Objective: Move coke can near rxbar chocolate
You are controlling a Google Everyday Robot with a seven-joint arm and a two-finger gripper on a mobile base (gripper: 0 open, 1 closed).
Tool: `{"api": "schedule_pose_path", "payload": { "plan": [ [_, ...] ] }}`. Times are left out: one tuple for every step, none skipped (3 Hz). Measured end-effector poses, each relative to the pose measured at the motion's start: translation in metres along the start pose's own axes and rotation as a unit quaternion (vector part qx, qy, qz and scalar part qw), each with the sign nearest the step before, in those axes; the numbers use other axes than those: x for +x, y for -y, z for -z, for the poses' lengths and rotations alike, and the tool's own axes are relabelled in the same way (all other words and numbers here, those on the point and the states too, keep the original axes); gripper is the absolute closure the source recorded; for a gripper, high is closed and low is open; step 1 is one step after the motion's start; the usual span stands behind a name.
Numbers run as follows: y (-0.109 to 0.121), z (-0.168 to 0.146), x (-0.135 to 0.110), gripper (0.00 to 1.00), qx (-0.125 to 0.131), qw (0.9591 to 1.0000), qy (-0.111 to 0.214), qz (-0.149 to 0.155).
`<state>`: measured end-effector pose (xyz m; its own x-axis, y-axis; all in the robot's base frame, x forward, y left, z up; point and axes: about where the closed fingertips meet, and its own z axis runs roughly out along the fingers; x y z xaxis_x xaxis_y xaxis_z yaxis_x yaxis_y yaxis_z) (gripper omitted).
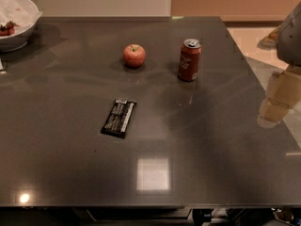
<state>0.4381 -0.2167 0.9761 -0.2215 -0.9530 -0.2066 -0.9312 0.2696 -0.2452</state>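
The coke can [189, 60] stands upright on the dark table [197, 145], right of the middle towards the back. It is red with white script and a silver top. The rxbar chocolate [118, 118] lies flat in its black wrapper, nearer the front and left of the can, well apart from it. My gripper [276, 101] hangs at the right edge of the view, over the table's right side. It is to the right of the can, nearer the front, and touches nothing.
A red apple [134, 55] sits left of the can at the back. A white bowl [16, 20] with some food stands at the back left corner. The table's right edge runs close under the gripper, with pale floor beyond.
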Motion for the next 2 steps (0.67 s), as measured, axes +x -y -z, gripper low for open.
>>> {"api": "schedule_pose_path", "payload": {
  "plan": [
    [0.007, -0.002, -0.003, 0.00, 0.000, 1.0000, 0.005, 0.000],
    [0.028, -0.017, -0.011, 0.00, -0.005, 0.9997, 0.022, -0.004]
  ]
}}
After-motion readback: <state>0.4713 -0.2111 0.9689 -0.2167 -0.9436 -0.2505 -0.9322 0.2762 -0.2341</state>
